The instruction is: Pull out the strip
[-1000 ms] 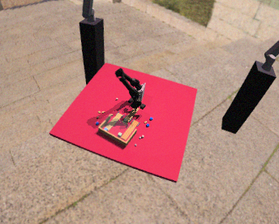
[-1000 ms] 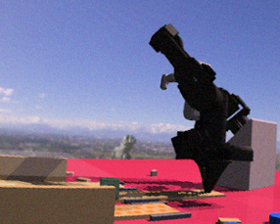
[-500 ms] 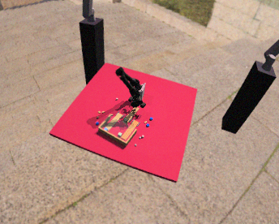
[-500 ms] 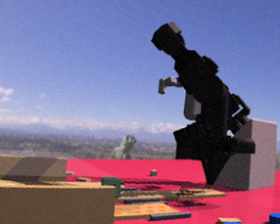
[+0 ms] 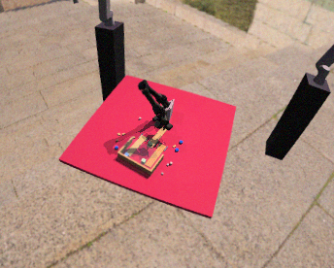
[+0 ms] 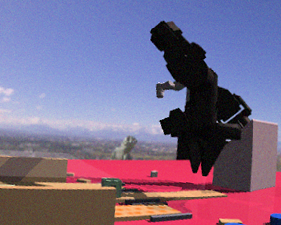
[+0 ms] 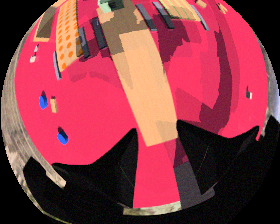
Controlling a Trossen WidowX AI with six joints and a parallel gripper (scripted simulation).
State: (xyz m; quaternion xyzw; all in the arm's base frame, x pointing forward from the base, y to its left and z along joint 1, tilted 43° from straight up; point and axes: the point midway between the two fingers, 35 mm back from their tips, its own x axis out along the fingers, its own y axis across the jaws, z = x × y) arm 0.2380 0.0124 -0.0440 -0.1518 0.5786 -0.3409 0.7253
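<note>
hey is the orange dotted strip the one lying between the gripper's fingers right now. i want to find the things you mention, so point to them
No, the plain tan strip point(image 7: 145, 85) reaches toward the fingers, while the dotted strip point(image 7: 67, 35) lies off to one side.

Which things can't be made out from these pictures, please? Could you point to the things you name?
- Any label on the green cube point(image 6: 111, 184) point(image 7: 110, 5): too small in the exterior view, cut off by the wrist view's top edge.
- The inner floor of the wooden tray point(image 5: 141, 166) point(image 6: 43, 205): hidden by its near wall in the exterior view.
</note>
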